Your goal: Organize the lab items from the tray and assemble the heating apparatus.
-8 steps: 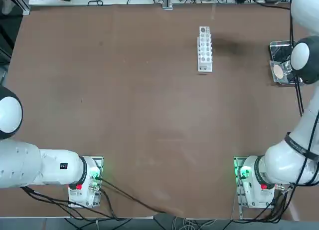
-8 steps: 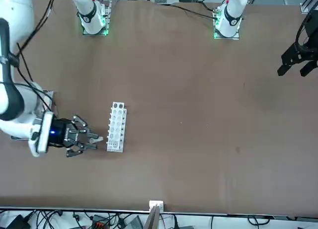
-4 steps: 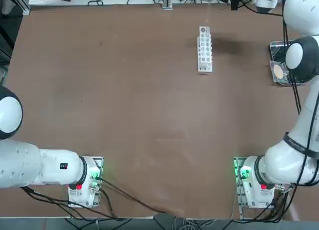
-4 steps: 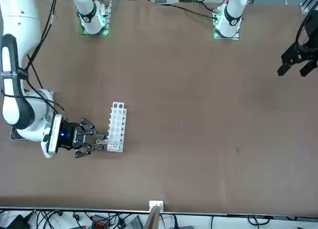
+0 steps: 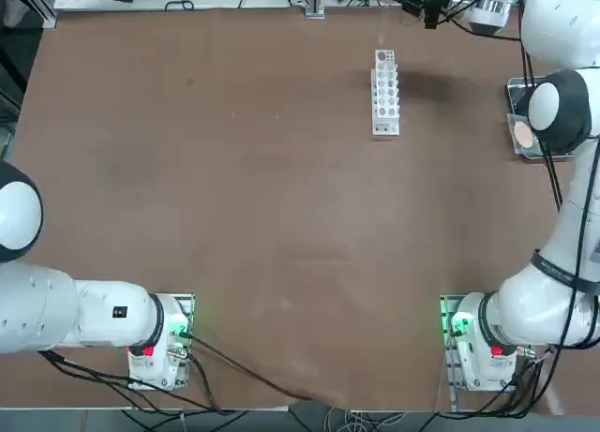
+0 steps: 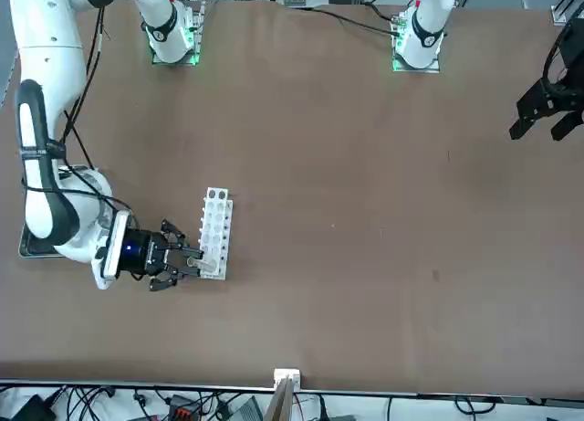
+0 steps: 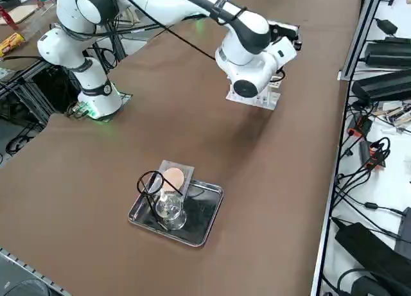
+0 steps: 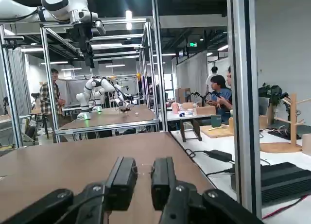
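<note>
Though partly hidden, pincer at rack

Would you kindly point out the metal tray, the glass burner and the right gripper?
metal tray point(image 7: 204, 225), right side view, bare dark bottom.
glass burner point(image 7: 169, 207), right side view, clear round body.
right gripper point(image 6: 187, 260), front view, between the fingertips beside the white rack.

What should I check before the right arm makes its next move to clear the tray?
1. Burner, stand and mesh all in the tray: ok.
2. Burner upright: ok.
3. Hand near the tray: not ok, it is at the end of the rack, far from the tray.
4. Hand empty: cannot tell.
5. Stand apart from mesh: cannot tell, they overlap in the side view.
</note>
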Action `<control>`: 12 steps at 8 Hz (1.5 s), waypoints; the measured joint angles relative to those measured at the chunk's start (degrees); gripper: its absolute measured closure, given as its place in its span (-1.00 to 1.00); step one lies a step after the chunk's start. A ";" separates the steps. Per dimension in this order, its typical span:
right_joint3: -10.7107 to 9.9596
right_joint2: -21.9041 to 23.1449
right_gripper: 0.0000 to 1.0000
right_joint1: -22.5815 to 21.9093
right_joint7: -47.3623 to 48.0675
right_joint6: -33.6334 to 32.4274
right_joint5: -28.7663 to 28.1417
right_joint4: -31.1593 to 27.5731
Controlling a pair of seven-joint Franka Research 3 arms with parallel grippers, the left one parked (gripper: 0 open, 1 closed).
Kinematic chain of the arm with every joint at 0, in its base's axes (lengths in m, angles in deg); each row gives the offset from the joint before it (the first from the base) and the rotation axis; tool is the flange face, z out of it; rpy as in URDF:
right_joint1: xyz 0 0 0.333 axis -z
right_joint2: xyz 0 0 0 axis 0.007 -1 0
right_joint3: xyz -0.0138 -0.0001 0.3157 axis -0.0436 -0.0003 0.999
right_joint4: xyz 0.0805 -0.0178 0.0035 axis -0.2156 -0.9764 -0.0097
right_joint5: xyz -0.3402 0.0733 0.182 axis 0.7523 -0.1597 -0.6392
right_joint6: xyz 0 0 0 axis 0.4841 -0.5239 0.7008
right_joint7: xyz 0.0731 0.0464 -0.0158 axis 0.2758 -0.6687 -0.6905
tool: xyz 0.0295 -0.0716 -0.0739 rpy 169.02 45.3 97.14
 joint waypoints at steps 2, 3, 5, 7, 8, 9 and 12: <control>-0.19 -0.73 0.54 0.03 -1.27 -0.32 -0.04 0.05; -0.35 -0.75 0.54 0.06 -1.74 -0.87 -0.04 0.06; -0.59 -1.15 0.54 0.07 -3.61 -2.56 -0.04 0.06; -0.89 -2.22 0.54 0.29 -4.94 -3.10 -0.03 0.05; -1.00 -2.51 0.54 0.65 -5.32 -3.24 0.15 0.06; -1.06 -2.58 0.54 0.99 -5.52 -3.40 0.22 0.06; -1.08 -2.97 0.54 1.27 -5.76 -3.95 0.27 0.05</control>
